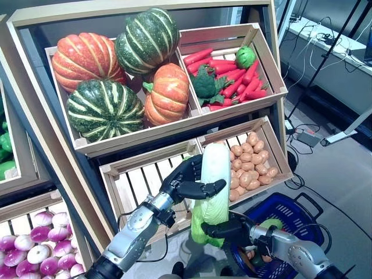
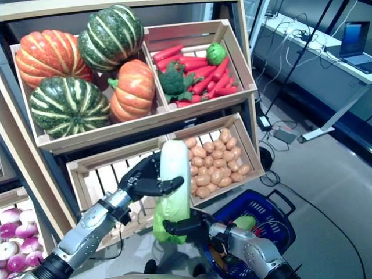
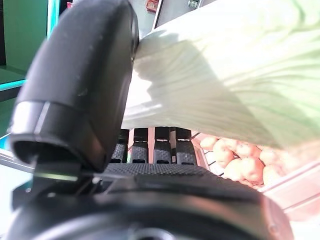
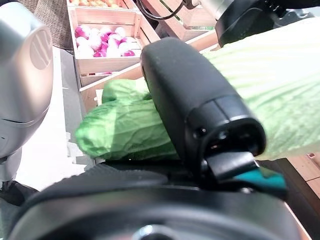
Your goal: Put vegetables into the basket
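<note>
A long napa cabbage [image 1: 213, 180], white at its upper end and leafy green at its lower end, hangs upright in front of the lower crates. My left hand [image 1: 187, 183] is shut round its white middle, thumb across the front. Below it my right hand [image 1: 232, 228] is closing on the green leafy end [image 4: 125, 130]. The blue basket [image 1: 293, 216] stands on the floor at the lower right, just right of the cabbage, with a green vegetable [image 1: 271, 223] and some others inside.
A slatted crate [image 1: 139, 180] behind my left hand; potatoes [image 1: 250, 165] fill the crate to its right. Above are pumpkins [image 1: 116, 75] and a crate of carrots with broccoli [image 1: 226, 72]. Purple onions [image 1: 35, 244] lie at the lower left. Cables cross the floor at right.
</note>
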Controlling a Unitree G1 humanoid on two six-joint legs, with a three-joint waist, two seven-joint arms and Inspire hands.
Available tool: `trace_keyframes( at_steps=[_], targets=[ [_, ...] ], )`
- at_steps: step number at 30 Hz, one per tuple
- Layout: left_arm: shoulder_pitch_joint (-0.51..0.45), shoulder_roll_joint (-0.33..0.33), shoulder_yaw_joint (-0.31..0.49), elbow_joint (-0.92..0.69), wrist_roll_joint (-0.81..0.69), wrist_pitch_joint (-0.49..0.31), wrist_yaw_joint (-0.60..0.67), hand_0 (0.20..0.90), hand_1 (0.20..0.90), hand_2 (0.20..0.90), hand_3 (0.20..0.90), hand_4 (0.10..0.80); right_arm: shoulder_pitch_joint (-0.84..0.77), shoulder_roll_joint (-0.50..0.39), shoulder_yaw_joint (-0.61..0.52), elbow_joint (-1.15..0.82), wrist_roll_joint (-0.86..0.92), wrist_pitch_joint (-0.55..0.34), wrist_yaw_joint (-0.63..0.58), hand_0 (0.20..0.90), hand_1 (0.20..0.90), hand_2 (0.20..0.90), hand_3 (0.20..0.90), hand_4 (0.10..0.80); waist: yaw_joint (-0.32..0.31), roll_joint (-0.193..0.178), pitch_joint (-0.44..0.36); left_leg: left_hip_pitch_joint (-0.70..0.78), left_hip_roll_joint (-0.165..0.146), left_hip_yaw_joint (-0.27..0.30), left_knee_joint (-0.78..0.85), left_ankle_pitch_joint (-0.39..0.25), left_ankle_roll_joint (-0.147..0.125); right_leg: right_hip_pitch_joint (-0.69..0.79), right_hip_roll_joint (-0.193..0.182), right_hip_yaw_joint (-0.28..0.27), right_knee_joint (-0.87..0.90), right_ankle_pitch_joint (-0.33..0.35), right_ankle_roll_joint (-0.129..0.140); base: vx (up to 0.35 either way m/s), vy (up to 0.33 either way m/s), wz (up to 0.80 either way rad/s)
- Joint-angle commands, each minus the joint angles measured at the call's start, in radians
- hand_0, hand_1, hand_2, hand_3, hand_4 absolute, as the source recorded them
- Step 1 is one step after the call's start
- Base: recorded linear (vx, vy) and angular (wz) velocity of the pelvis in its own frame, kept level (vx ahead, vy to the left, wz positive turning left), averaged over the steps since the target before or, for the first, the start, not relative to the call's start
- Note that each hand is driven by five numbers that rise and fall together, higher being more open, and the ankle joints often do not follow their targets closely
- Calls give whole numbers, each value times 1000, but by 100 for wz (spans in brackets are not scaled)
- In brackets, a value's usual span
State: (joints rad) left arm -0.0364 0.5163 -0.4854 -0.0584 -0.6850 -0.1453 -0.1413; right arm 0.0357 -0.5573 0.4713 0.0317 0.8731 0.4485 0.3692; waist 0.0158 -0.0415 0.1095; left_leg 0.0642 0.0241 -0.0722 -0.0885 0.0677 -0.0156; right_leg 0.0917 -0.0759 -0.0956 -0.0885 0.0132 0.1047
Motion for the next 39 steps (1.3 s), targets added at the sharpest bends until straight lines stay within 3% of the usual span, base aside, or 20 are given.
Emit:
trace_keyframes(
  at_steps=[1, 7, 8, 9, 10, 19, 26, 39],
  targets=[
    [-90, -70, -48, -87, -75, -68, -75, 300, 300, 300, 300, 400, -90, 47, -45, -81, 129, -166, -19, 300, 300, 300, 300, 400, 1, -28, -49, 10, -8, 20, 12, -58, 13, -15, -40, 24, 15, 56, 15, 0, 0, 0],
    [-88, -61, -46, -91, -66, -55, -72, 300, 300, 300, 300, 400, -84, 48, -62, -82, 133, -204, -26, 300, 300, 300, 300, 400, -1, -26, -48, 11, -7, 21, 11, -59, 12, -14, -41, 26, 13, 56, 16, 0, 0, 0],
    [-87, -60, -45, -88, -67, -55, -72, 378, 378, 378, 378, 452, -82, 48, -64, -80, 132, -206, -27, 300, 300, 300, 300, 400, -1, -26, -48, 11, -7, 21, 11, -59, 12, -13, -41, 26, 13, 56, 16, 0, 0, 0],
    [-84, -61, -41, -85, -67, -54, -71, 773, 773, 773, 773, 715, -78, 47, -69, -77, 134, -212, -28, 300, 300, 300, 300, 400, -1, -25, -48, 12, -7, 22, 12, -59, 12, -12, -42, 26, 13, 56, 17, 0, 0, 0],
    [-82, -59, -38, -88, -67, -51, -64, 900, 900, 900, 900, 800, -76, 44, -76, -79, 137, -214, -31, 300, 300, 300, 300, 400, -2, -25, -48, 12, -6, 23, 12, -59, 12, -12, -42, 27, 13, 56, 16, 0, 0, 0],
    [-73, -50, -6, -83, -57, -68, -19, 900, 900, 900, 900, 800, -62, 17, -121, -92, 121, -261, -46, 300, 300, 300, 300, 400, -5, -26, -39, 10, -5, 23, 15, -60, 12, -16, -40, 29, 16, 56, 15, 0, 0, 0],
    [-38, -36, 61, -91, -52, -74, 10, 900, 900, 900, 900, 800, -35, 9, -182, -120, 147, -304, -49, 300, 300, 300, 300, 400, -9, -23, -33, 12, -2, 27, 16, -60, 11, -16, -36, 35, 16, 56, 12, -3, 1, -1],
    [32, -45, 195, -89, -22, -96, 50, 900, 900, 900, 900, 800, 21, 99, -329, -137, 250, -459, -126, 300, 300, 300, 300, 400, -14, -15, -25, 1, -4, 24, 12, -59, 9, -24, -26, 37, 8, 54, 3, -3, 0, -1]
  ],
)
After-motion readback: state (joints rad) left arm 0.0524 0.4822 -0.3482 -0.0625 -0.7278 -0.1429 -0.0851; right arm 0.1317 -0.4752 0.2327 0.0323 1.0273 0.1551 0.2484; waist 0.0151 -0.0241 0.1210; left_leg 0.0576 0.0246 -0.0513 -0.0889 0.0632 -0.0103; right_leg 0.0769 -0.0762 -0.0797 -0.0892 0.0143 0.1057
